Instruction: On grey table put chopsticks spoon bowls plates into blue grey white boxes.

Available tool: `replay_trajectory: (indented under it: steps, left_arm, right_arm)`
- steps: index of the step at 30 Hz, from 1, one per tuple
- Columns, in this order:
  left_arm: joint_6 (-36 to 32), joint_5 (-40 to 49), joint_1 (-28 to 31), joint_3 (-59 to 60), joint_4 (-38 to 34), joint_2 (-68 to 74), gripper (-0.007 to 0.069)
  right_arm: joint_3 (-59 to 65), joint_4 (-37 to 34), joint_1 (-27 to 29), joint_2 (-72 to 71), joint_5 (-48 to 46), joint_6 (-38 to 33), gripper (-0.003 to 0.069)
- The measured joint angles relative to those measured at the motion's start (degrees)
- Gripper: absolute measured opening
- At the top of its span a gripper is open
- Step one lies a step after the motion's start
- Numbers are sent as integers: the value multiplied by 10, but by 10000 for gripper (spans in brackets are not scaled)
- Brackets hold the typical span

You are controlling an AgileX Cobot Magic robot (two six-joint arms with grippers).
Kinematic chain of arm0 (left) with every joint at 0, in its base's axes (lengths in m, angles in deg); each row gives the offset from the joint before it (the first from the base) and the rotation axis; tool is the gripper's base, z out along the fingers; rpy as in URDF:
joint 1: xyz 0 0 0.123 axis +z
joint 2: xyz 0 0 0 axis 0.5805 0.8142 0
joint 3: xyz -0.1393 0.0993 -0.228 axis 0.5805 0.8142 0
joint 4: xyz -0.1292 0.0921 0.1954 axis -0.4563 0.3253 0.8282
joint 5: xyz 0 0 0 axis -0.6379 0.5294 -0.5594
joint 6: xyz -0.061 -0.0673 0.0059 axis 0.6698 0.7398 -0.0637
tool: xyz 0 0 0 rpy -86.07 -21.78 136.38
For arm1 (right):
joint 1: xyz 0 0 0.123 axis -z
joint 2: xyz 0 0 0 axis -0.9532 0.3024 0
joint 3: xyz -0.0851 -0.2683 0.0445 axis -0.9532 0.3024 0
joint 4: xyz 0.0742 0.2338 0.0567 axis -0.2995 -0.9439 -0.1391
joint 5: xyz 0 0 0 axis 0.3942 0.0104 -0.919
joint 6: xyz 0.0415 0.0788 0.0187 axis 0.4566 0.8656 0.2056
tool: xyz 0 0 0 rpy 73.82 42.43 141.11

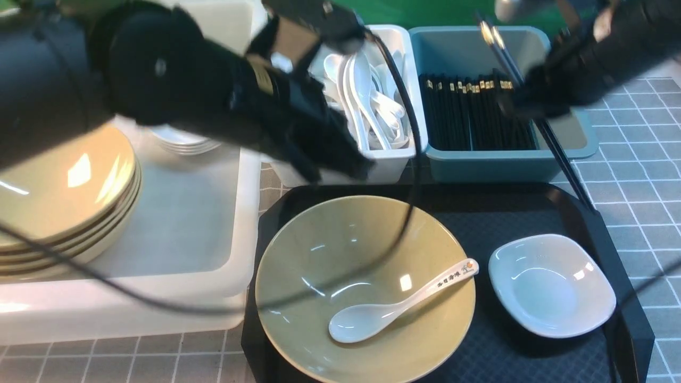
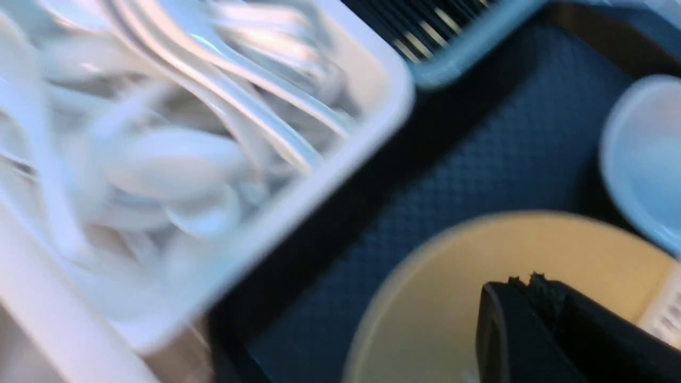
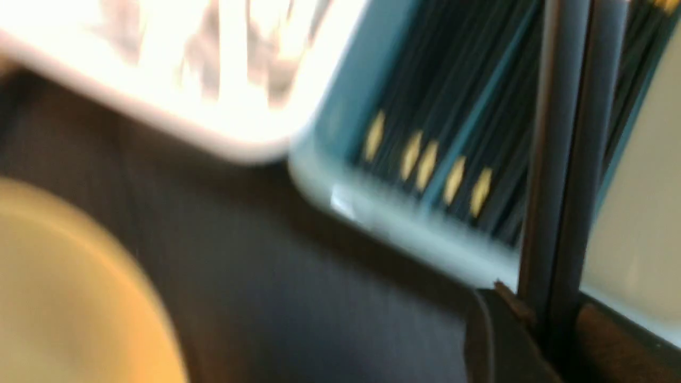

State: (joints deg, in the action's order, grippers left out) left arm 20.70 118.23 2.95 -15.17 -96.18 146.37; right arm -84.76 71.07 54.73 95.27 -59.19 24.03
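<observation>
The boxes (image 1: 511, 155) already hold others, but chopsticks (image 3: 553, 159) pinched narrowly in the right hand (image 3: 545, 306), spoon (image 1: 367, 322), bowl (image 1: 303, 255) and plate (image 1: 548, 292) remain — left hand (image 2: 524, 284) closed, empty.

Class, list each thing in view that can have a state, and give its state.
left gripper: shut, holding nothing
right gripper: shut on chopsticks
chopsticks: held, aslant
bowl: upright on tray, spoon inside
spoon: hollow side up
dish: upright on tray, empty
blue box: open, chopsticks inside
white box: open, spoons inside
</observation>
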Motion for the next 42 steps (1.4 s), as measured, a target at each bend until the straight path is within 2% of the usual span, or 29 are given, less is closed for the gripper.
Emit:
replay_trajectory:
  steps: [12,17,22,24,27,29,30,33,34,39,42]
  left_arm:
    - [-102,-124,16,-18,-5,12,-8]
    - [-120,-137,16,-18,-6,26,-8]
    - [-122,-137,16,-18,-6,40,-8]
    - [-123,-136,16,-18,-6,44,-8]
    - [-124,-125,17,-18,-6,46,-8]
    - [-124,-114,17,-18,-6,45,-8]
    - [-123,-107,17,-18,-6,44,-8]
    - [-118,-83,17,-18,-6,33,-8]
    - [-115,-70,17,-18,-6,22,-8]
    - [-102,-16,27,-16,-6,-37,-8]
    - [-87,34,53,25,-6,-116,-8]
  right_arm:
    - [-228,-1,65,219,105,118,155]
    - [-299,-1,84,315,126,133,155]
    - [-323,-1,88,372,106,131,170]
    - [-328,-1,88,384,84,131,228]
    - [-346,-1,88,385,23,130,375]
    - [-364,-1,88,381,-24,118,449]
    - [-371,-1,88,379,-42,111,461]
    - [-403,-2,85,370,-118,54,512]
    - [-420,-4,80,362,-172,8,522]
    - [-423,-14,54,312,-221,-82,526]
    - [-357,-19,17,227,-225,-119,526]
